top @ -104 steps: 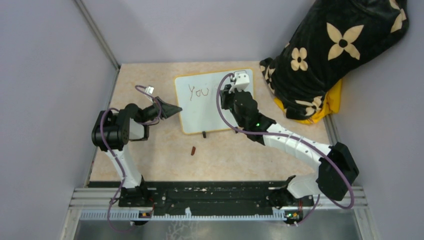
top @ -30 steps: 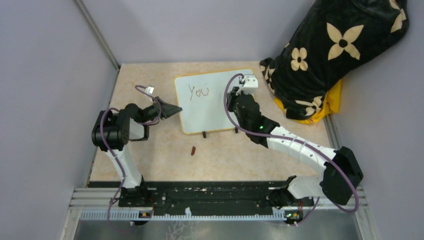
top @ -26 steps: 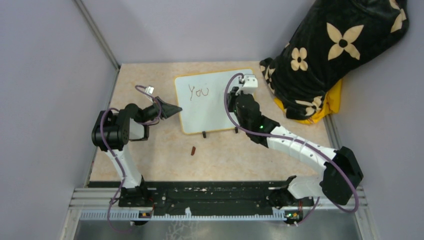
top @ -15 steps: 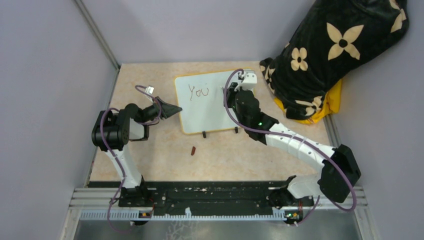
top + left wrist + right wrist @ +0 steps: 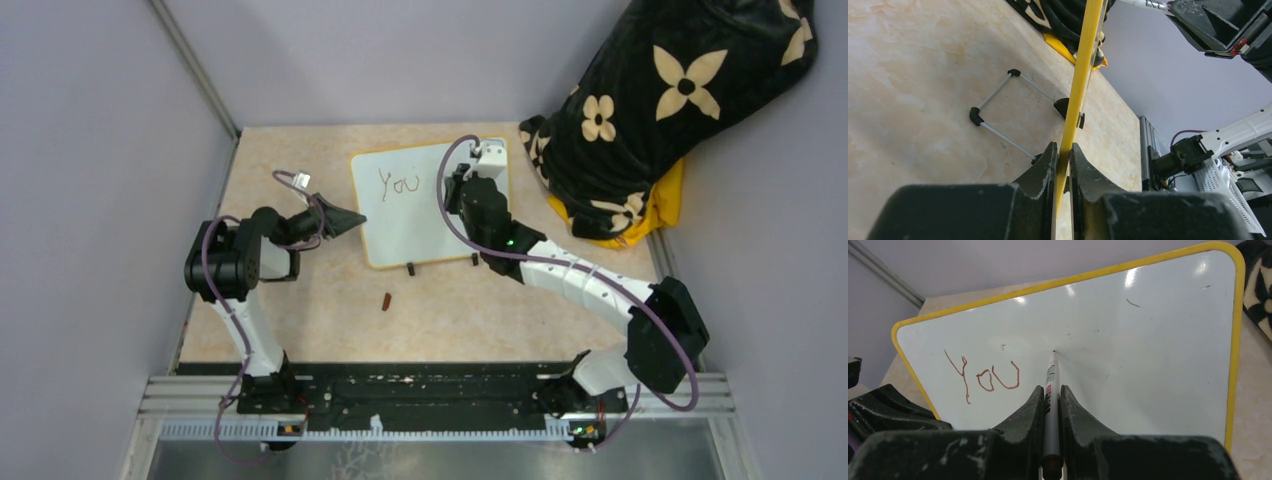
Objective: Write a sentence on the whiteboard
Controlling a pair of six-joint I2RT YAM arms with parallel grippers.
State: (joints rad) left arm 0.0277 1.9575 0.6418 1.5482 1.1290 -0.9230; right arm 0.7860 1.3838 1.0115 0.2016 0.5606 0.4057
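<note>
Beige tabletop (image 5: 300,330): whiteboard (image 5: 400,225) rim inside left tool (image 5: 1063,150), right tool's (image 5: 1051,390) marker (image 5: 1050,375) against it.

Beige marbled table (image 5: 290,165) — the whiteboard (image 5: 410,225) stands on it on black feet, right at the left gripper (image 5: 356,217). A small reddish-brown cap (image 5: 387,301) lies nearer the bases than that gripper; a dark floral bundle (image 5: 660,100) sits right of the right gripper (image 5: 1050,390).
</note>
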